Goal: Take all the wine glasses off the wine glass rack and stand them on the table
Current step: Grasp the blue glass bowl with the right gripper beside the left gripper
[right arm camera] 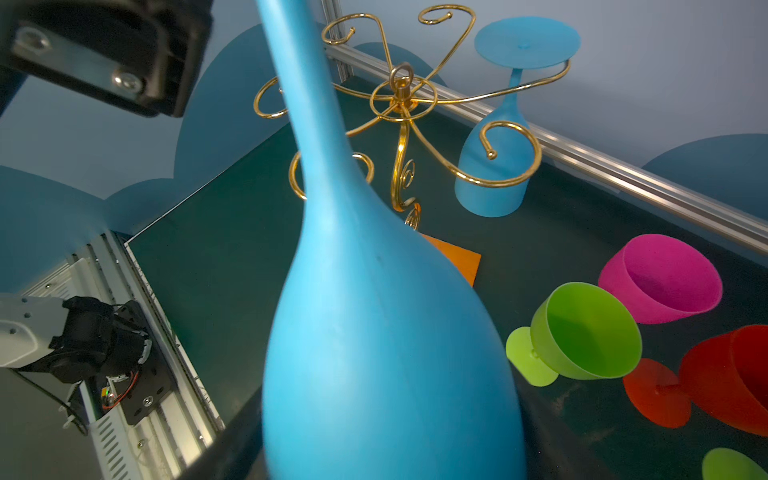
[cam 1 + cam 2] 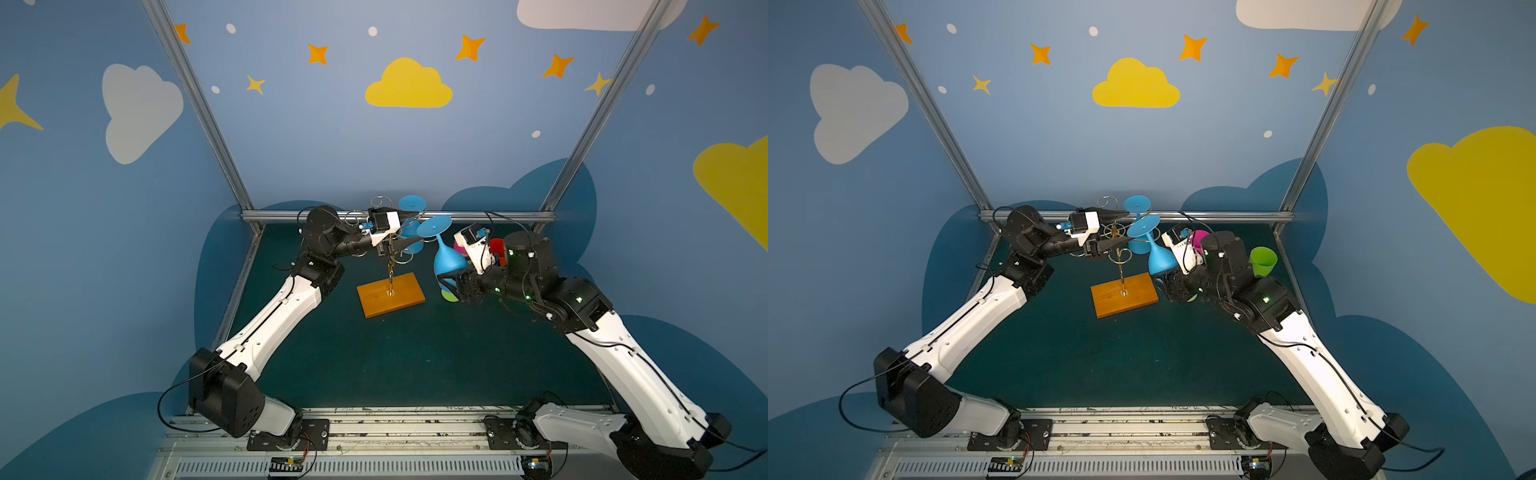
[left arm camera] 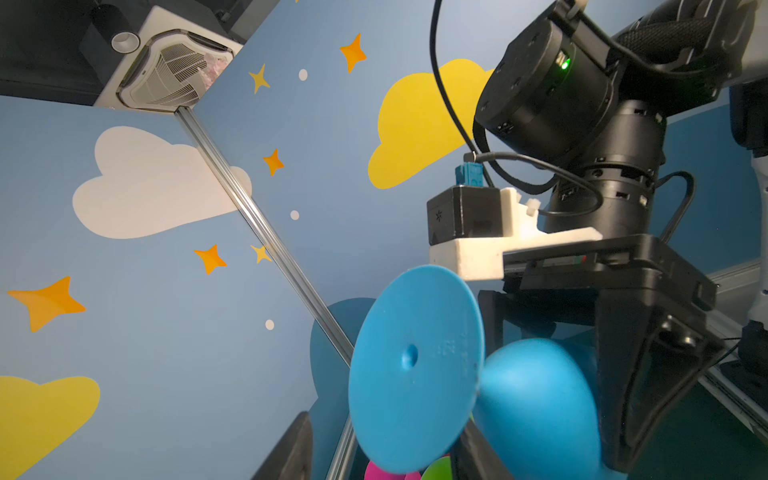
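The right gripper has its jaws clamped on the bowl of a blue wine glass, held tilted with its foot upward. The glass is just right of the gold wine glass rack, which stands near the middle of the tabletop. The left gripper hovers by the rack's top, jaws apart and empty. A second blue wine glass hangs from a rack arm. Green, pink and red glasses lie towards the right edge.

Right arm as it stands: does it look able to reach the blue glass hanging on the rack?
Probably not yet: the right tool is shut on another blue wine glass, so its jaws are full. The hanging glass sits at the far side of the rack.
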